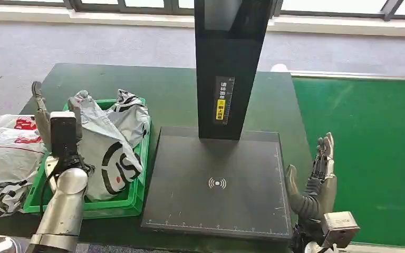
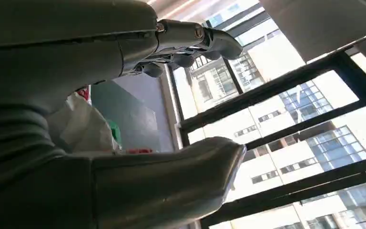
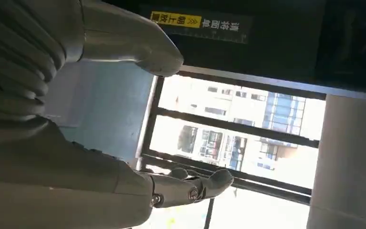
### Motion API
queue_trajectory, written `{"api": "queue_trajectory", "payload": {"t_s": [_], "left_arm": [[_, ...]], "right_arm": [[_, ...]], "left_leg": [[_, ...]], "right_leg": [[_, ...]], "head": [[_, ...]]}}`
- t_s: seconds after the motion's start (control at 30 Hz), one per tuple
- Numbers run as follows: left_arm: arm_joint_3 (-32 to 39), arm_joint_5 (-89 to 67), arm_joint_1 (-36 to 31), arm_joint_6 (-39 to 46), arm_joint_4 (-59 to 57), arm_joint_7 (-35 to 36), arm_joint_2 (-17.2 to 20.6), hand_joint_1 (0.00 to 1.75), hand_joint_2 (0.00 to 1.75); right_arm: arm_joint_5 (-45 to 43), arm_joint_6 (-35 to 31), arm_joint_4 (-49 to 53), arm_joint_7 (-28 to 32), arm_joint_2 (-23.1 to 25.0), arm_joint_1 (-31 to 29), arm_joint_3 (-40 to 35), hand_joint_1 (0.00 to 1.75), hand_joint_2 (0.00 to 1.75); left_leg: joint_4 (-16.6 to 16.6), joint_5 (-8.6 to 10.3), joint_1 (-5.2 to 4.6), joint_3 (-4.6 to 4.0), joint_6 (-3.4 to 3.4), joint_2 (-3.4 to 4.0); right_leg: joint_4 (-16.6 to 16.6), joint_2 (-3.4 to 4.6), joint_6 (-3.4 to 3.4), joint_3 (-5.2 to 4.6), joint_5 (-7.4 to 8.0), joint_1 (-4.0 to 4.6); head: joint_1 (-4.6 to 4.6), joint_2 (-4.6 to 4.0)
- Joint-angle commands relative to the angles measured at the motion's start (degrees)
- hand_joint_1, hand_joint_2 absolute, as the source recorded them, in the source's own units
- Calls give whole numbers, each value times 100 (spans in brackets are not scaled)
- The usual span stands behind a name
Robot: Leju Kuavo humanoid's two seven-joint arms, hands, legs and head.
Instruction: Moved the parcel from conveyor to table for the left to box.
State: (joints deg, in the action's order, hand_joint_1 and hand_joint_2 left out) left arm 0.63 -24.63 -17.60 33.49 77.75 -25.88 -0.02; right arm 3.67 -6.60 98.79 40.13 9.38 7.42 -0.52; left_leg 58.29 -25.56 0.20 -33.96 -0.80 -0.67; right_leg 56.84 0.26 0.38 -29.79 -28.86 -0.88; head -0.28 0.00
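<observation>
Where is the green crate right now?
In the head view the green crate sits on the dark table, on the robot's left, beside the black scanner platform, with grey parcels piled in it.

Grey parcels [image 1: 111, 145] fill the green box [image 1: 137, 195]; both hands [image 1: 316, 174] hover empty.

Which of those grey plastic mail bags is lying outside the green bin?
The parcel with red print at the table's left edge; it lies on the tabletop beside the green bin, while the other grey bags are piled inside it.
</observation>
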Motion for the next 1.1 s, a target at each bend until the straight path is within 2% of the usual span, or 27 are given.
{"api": "queue_trajectory", "payload": {"t_s": [0.03,0.23,0.33,0.43,0.87,0.9,0.93,0.97,1.0,1.07,1.1], "left_arm": [[16,230,352,144,851,-206,-374,0,0],[-214,58,248,520,437,-46,-672,0,0],[-308,-16,188,605,279,-20,-694,0,0],[-577,967,308,69,679,-426,-698,0,0],[-577,967,308,69,679,-426,-698,0,0],[-666,1351,416,-279,903,-513,-676,0,0],[-883,2145,685,-1312,1217,-642,-590,0,0],[-920,2311,911,-1622,1407,-702,-599,0,0],[-1026,2411,1126,-1944,1577,-808,-562,0,0],[-1155,3014,1648,-3220,1981,-1162,-538,0,0],[-1234,3035,1844,-3595,2147,-1191,-524,0,0]], "right_arm": [[107,-123,102,-13,-179,20,-309,0,175],[169,-132,78,-13,-115,-26,-292,0,175],[190,-135,19,-13,-107,-95,-295,0,175],[195,-252,67,-13,-159,-112,-268,0,175],[195,-252,67,-13,-159,-112,-268,0,175],[202,-278,151,-13,-212,-44,-290,0,175],[278,-411,206,-13,-239,60,-277,0,175],[296,-461,246,-13,-235,133,-237,0,175],[263,-411,356,-13,-270,190,-247,0,0],[305,-213,418,-13,-346,215,-293,0,0],[280,-134,389,-13,-349,179,-297,0,0]], "left_leg": [[-3,0,-1,2,1,2],[-13,5,-1,9,1,-5],[-12,6,-1,11,0,-10],[-12,7,-2,8,1,-4],[-10,3,-3,10,-1,4],[-12,4,-1,12,-1,7],[-18,6,-3,14,-1,9],[-20,7,-2,16,-1,10],[-25,3,-3,20,0,13],[-25,-4,-7,27,1,20],[-22,-5,-4,26,2,17]], "right_leg": [[-5,-1,-1,3,0,0],[-17,-14,-3,14,3,0],[-18,-16,-4,14,4,0],[-16,-10,-3,12,6,0],[-13,-1,-3,12,5,-1],[-16,1,-4,13,7,1],[-20,1,-5,13,9,-1],[-23,1,-6,16,10,0],[-29,2,-6,20,8,-1],[-29,12,-3,24,3,-5],[-28,10,-3,25,2,-2]], "head": [[0,0],[0,-2],[0,-2],[0,-2],[0,0],[0,0],[0,0],[0,0],[0,0],[0,0],[0,0]]}}
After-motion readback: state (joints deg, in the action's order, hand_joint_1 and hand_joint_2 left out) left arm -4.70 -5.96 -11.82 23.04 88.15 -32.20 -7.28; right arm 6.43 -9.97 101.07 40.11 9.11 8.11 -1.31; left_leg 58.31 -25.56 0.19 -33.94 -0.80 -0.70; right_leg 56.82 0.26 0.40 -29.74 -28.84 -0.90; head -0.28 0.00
